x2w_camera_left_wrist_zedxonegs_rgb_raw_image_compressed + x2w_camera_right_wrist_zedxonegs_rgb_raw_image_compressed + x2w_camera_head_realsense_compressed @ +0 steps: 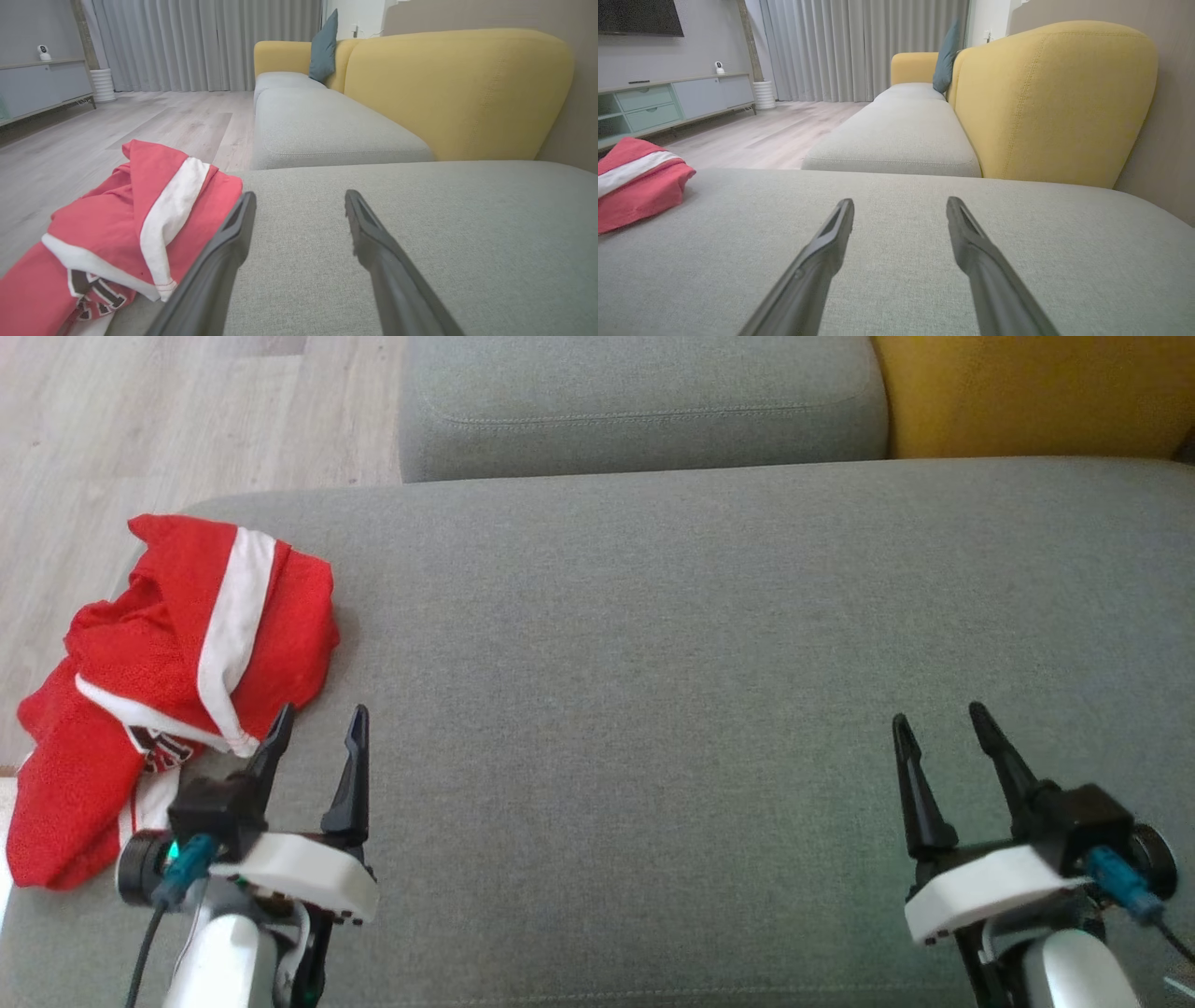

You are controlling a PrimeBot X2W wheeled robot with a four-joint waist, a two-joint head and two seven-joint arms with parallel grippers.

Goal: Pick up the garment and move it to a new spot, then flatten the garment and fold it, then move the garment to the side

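The left hand (322, 709) stands wide, its two dark fingers (224, 252) spread and holding nothing, well above the grey sofa seat (653, 663). The red garment (187, 644) lies crumpled just off this hand's outer side, at the seat's left edge. In the head view the tip of the outer finger overlaps the cloth's nearest fold, but I cannot tell whether it touches. A white band runs over the top of the heap and a second white strip edges a lower fold. A dark printed emblem shows on the part nearest the left wrist.

The right hand (936, 713) is just as wide and grips nothing. It also sits well above the seat, well apart from the left hand. From it the garment lies far off to its left, across the width of the cushion.

Ahead of both hands' fingertips the seat meets a second grey cushion (635, 401). Ahead and to the right of the right hand rises a yellow backrest (1055, 102). Beyond the garment, further out from the left hand's outer side, is pale wood floor (187, 420). Much farther ahead, the wrist views show a teal pillow (324, 46), grey curtains (201, 42) and a low cabinet (668, 100).
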